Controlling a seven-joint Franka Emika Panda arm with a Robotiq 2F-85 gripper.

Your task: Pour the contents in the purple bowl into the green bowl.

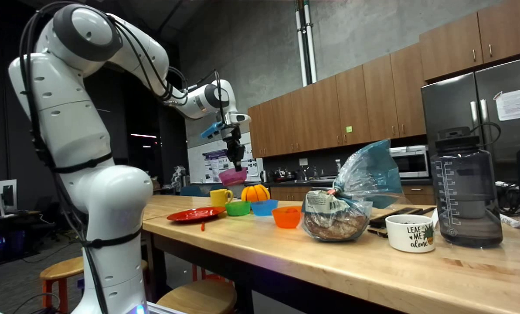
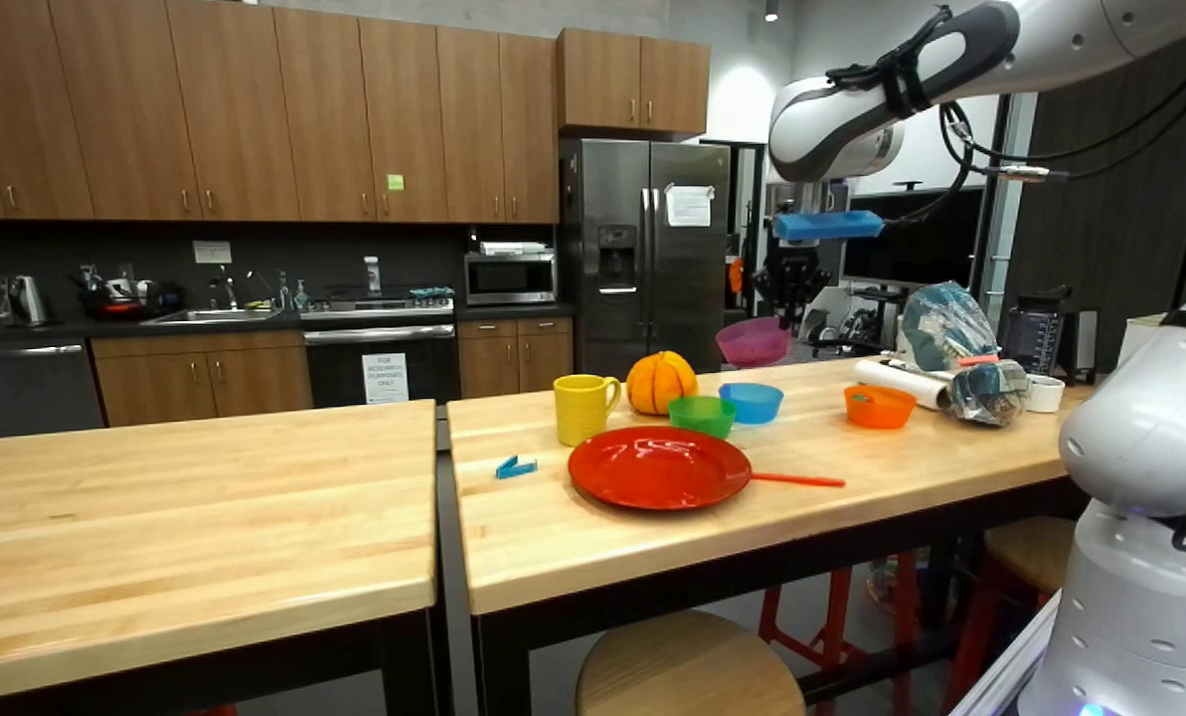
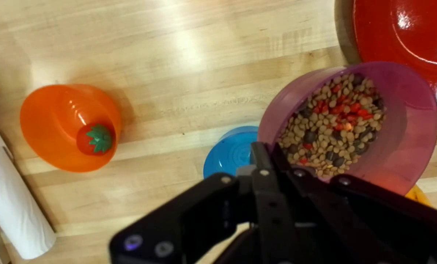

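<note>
The purple bowl (image 1: 232, 176) hangs in the air above the table, tilted, and it also shows in an exterior view (image 2: 755, 341). In the wrist view the purple bowl (image 3: 410, 113) holds lentils (image 3: 328, 139) with red and dark pieces. My gripper (image 3: 269, 150) is shut on its rim, one finger inside and one outside. The gripper also shows in both exterior views (image 1: 238, 165) (image 2: 786, 310). The green bowl (image 1: 238, 208) stands on the table below the purple bowl, and it shows in an exterior view (image 2: 702, 416). The green bowl is hidden in the wrist view.
A blue bowl (image 2: 752, 402) stands beside the green bowl. A yellow mug (image 2: 583, 410), an orange pumpkin (image 2: 661, 382) and a red plate (image 2: 658, 467) are close around. An orange bowl (image 3: 70, 128) holds a toy strawberry. A bagged loaf (image 1: 336, 216) stands farther along.
</note>
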